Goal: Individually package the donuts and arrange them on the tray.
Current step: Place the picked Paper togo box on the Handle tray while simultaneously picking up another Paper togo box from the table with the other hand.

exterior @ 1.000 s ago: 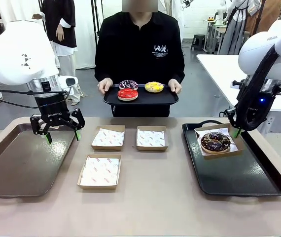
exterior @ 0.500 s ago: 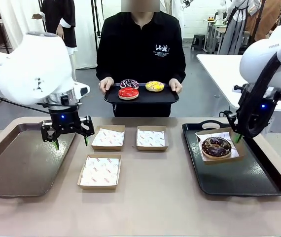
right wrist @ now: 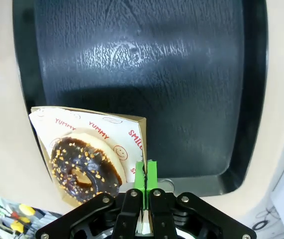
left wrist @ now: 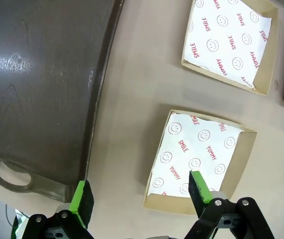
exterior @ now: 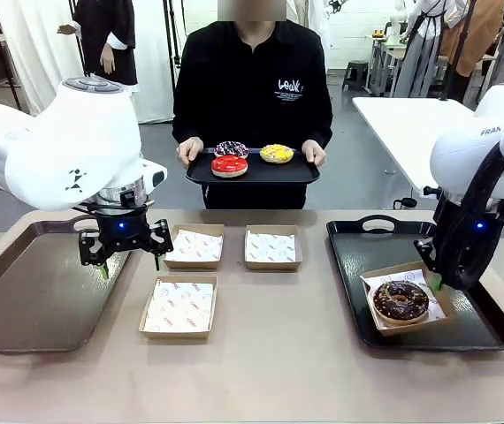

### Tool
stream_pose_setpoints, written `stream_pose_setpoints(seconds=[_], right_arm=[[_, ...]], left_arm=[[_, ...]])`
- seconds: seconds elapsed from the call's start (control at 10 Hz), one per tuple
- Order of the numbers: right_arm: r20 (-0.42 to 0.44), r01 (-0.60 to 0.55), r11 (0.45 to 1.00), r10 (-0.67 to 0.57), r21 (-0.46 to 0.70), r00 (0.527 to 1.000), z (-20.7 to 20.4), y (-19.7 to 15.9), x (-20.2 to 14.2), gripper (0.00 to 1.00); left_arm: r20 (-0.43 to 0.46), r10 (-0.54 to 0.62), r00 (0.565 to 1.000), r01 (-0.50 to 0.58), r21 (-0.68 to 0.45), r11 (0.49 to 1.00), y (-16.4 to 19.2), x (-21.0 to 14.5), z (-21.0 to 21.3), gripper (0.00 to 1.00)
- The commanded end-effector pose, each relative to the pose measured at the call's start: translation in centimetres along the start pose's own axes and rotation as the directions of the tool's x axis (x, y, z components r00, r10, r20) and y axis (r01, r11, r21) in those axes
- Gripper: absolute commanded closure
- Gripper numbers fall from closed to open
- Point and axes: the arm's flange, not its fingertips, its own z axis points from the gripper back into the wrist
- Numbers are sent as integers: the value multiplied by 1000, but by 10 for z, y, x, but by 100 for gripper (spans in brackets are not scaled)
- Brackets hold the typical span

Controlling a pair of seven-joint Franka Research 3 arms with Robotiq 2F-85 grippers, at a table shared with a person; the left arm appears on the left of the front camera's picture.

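Lettering, SMILE and YUMMY, reads from the left wrist on the white paper lining a brown cardboard box (left wrist: 202, 154), just beside the wide-open left gripper (left wrist: 139, 186). The right gripper (right wrist: 146, 167), clamped on the rim of a second lined box (right wrist: 109, 124) on the black tray (right wrist: 147, 64), has the glossy sprinkled chocolate ring donut (right wrist: 84, 167) just beside its pads.

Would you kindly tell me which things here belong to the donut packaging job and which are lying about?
Job: glossy red ring donut, yellow sprinkled donut, dark pink-sprinkled donut on the person's black tray; chocolate sprinkled donut in its brown cardboard box; three empty paper-lined cardboard boxes; large black plastic tray.
Lying about: brown plastic tray on the left; white table behind.
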Motion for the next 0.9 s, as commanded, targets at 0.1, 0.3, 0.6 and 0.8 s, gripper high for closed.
stream_pose_setpoints(seconds=[0.1,0.3,0.6,0.8], right_arm=[[46,47,999,-47,-3,998,-9,6,1,99],[64,64,998,-64,3,996,-14,10,3,99],[70,81,997,-81,4,994,-19,12,7,99],[67,84,996,-85,7,994,-19,13,7,99]], left_arm=[[34,27,999,-27,4,1000,-8,-13,-17,0],[21,21,1000,-21,-8,1000,-12,-18,-28,0],[0,-2,1000,2,-31,1000,-13,-20,-48,0],[-8,-103,995,102,-89,991,-9,-17,-59,0]])
